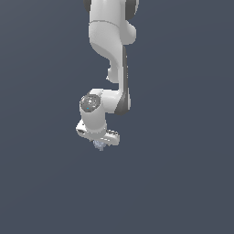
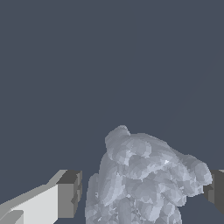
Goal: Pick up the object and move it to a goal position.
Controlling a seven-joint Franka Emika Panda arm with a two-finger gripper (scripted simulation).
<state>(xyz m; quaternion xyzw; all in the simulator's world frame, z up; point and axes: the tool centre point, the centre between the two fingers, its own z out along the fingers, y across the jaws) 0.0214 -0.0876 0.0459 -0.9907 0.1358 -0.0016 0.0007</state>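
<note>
The object runs off frame — fingers cropped too.

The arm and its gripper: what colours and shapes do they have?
The arm is glossy white with rounded links, dark grey bands at the joints and a round grey cap at the wrist. The gripper is white and blocky; its fingers end in dark grey square pads. No cables show.

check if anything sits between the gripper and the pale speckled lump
Nothing visible does. In the wrist view the lump lies between the gripper fingers, with one finger a small gap away and the other finger right at its edge.
</note>
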